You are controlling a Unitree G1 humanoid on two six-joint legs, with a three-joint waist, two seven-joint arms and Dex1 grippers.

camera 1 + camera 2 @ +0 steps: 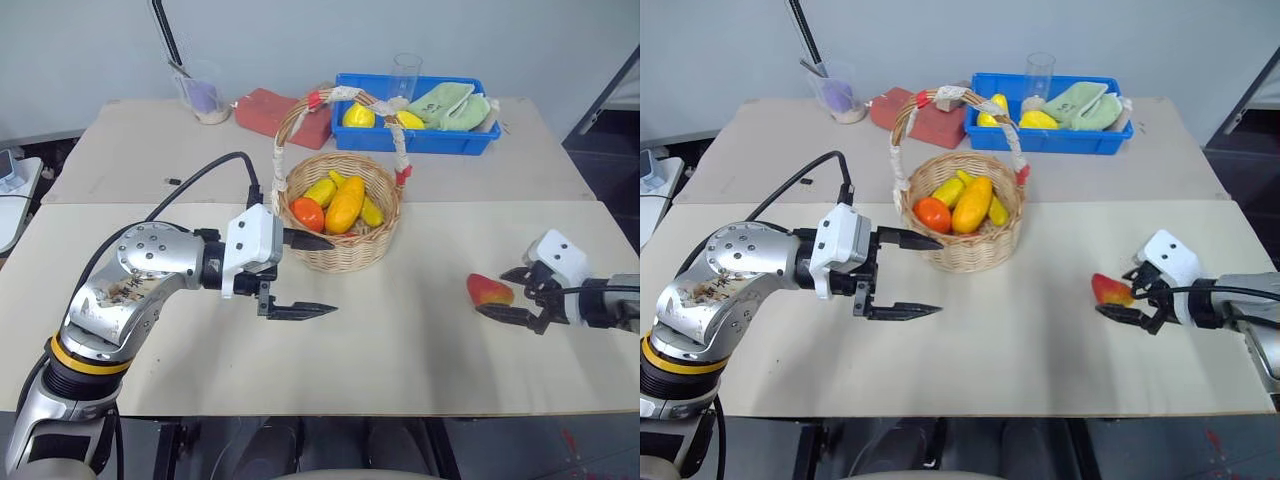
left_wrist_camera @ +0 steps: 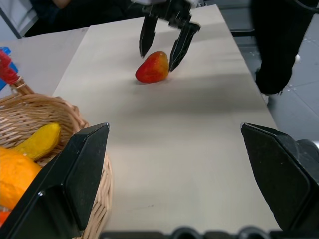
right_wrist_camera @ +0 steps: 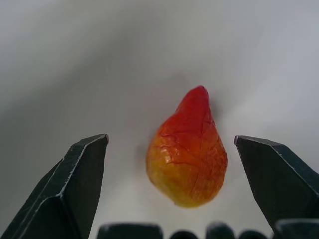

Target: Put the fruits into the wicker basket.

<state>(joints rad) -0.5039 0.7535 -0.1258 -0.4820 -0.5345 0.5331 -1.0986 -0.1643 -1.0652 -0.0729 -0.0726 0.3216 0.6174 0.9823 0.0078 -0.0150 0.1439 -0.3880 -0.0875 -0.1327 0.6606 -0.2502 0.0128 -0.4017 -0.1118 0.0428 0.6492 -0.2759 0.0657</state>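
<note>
Straddling the red mango (image 3: 187, 149) with jaws spread, the right gripper (image 1: 522, 297) sits nearest — fruit's long axis running along the fingers, pointed tip away — while the left gripper (image 1: 305, 276), open and empty, hangs beside the wicker basket (image 1: 345, 255).

No text, label, brand, number or sign can be read in any view. The green cloth (image 1: 1087, 103) in the blue bin (image 1: 1065, 141) carries a small dark mark, but it is too small to make out.
</note>
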